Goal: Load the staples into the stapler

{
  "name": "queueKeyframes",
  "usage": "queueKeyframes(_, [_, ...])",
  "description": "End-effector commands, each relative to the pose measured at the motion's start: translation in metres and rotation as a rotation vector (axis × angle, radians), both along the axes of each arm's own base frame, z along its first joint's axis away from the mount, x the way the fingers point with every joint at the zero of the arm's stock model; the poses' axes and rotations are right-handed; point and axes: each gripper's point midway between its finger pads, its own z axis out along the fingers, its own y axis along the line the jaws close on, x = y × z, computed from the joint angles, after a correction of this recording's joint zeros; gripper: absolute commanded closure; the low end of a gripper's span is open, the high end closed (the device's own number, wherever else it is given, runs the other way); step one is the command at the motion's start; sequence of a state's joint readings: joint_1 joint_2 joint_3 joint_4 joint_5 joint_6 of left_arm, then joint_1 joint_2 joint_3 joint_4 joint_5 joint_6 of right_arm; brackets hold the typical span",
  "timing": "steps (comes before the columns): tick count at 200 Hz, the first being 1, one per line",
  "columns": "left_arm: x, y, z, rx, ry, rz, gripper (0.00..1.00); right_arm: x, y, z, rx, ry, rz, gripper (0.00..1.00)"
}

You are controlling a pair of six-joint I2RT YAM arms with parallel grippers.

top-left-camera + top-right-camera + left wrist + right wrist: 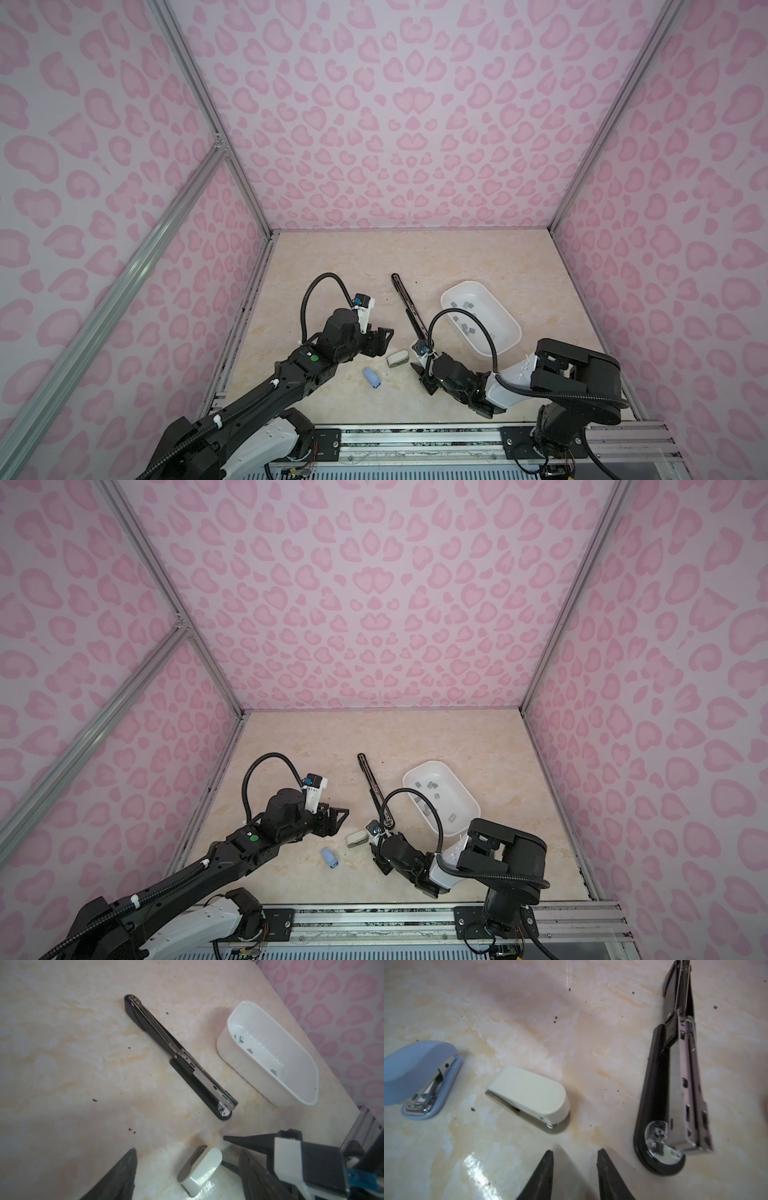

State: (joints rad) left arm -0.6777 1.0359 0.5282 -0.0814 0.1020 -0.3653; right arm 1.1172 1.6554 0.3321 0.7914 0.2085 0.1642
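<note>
A long black stapler (409, 309) (178, 1057) (675, 1084) lies folded open on the marble table, its metal channel facing up. The staples (461, 305) (241, 1039) are small grey blocks scattered in a white tray (500, 322). My left gripper (384, 338) (188, 1151) is open and hangs over a small cream stapler (397, 358) (199, 1167), which lies well below its fingers without touching them. My right gripper (422, 376) (575, 1150) is open with nothing in it. It sits low by the near end of the black stapler, just right of the cream stapler (529, 1095).
A small blue stapler (372, 377) (419, 1076) lies near the front, left of the cream one. The tray stands at the right, behind my right arm, whose cable loops over it. Pink patterned walls enclose the table on three sides.
</note>
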Motion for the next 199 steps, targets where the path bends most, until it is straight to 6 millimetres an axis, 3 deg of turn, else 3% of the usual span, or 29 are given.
queueKeyframes(1, [-0.012,-0.005,-0.017,0.120,0.012,-0.068,0.24,-0.001,-0.002,0.018,0.096,-0.042,-0.004,0.63])
queueKeyframes(44, [-0.030,-0.026,-0.042,0.238,0.028,-0.183,0.26,-0.007,-0.014,0.026,0.149,-0.064,-0.006,0.64])
queueKeyframes(87, [-0.028,-0.038,-0.066,0.399,0.037,-0.215,0.29,-0.009,-0.020,0.029,0.161,-0.067,-0.009,0.64])
queueKeyframes(136, [-0.022,-0.049,-0.078,0.476,0.056,-0.242,0.31,-0.012,-0.021,0.034,0.183,-0.060,-0.005,0.64])
queueKeyframes(199, [-0.023,-0.052,-0.086,0.499,0.081,-0.263,0.52,-0.010,-0.017,0.028,0.165,-0.051,-0.002,0.64])
